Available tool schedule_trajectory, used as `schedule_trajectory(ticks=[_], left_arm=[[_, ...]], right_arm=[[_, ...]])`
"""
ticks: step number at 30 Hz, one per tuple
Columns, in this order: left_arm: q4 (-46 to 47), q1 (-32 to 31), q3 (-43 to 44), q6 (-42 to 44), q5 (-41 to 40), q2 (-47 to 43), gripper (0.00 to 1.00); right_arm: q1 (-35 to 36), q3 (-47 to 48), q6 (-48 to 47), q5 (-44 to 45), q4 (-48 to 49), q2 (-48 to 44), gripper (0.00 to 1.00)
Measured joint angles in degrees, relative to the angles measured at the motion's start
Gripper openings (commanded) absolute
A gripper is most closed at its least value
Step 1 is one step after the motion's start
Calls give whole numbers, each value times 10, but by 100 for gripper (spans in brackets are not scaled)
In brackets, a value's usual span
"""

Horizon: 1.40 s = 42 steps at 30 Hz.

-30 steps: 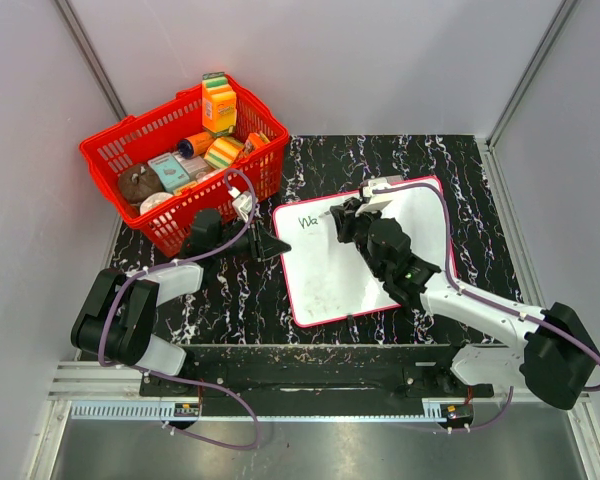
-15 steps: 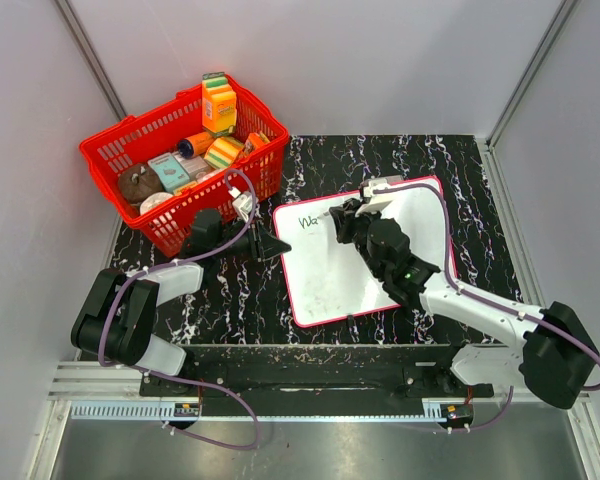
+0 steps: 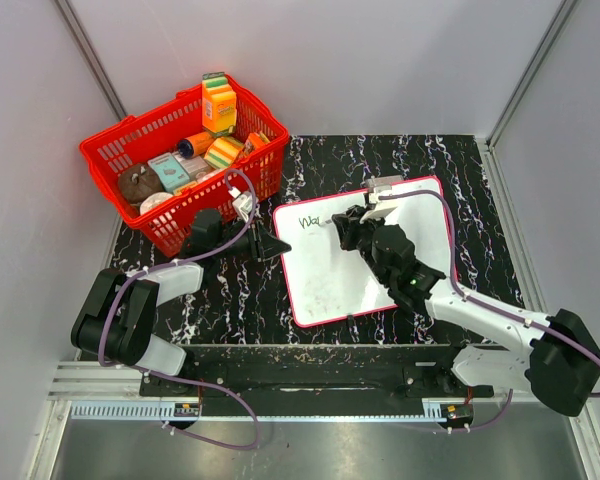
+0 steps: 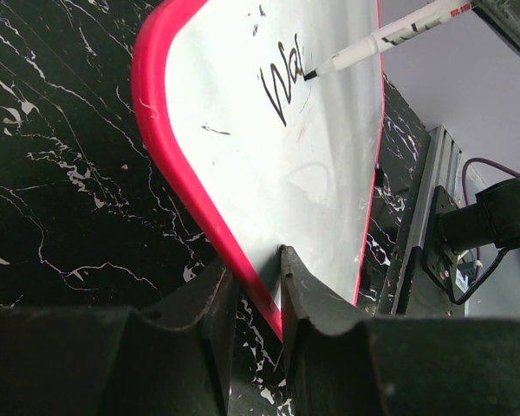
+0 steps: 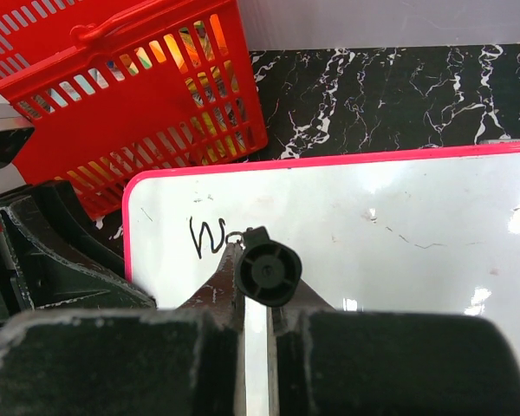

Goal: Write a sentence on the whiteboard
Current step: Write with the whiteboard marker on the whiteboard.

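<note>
- Right gripper [image 3: 353, 228] is clamped shut on a marker [image 4: 390, 39]. The marker's back end faces the right wrist camera, and its tip rests on or just above the board.
- Whiteboard [image 3: 325, 285] is propped up at a slant over the tabletop [image 3: 380, 160], right of the middle. It sits slightly askew, with its right end farther from the arm bases. Its long axis runs roughly from the tabletop's left edge toward its right edge.
- Writing [image 3: 308, 221] so far reads as "Wa". It sits near the board's far left corner, just under the far long edge.
- Key relation: the marker tip sits at the right end of those letters. All the bare board for the rest of the sentence lies to the right of the tip, along the long axis. My judgement is that the next strokes must travel that way, toward the tabletop's right edge and back toward the right arm's own side.
- Left gripper [image 3: 275, 246] is nearly closed on the pink frame at the board's left short edge. One finger is on the board face and one is on the tabletop side. It appears to be pinning the board against the pull of the pen.
- Right arm is the nearer arm to the unwritten area. The left arm is at the opposite end from it.
- Red basket [image 3: 150, 118] of groceries stands at the far left corner of the tabletop, just beyond the left gripper and clear of the writing line.
</note>
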Motion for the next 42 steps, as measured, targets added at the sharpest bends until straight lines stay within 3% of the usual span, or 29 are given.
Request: schedule_trajectory(ticks=[42], left_arm=[[-1, -1, 0, 0, 0, 0, 0]], right_arm=[[-11, 28, -2, 7, 5, 25, 0]])
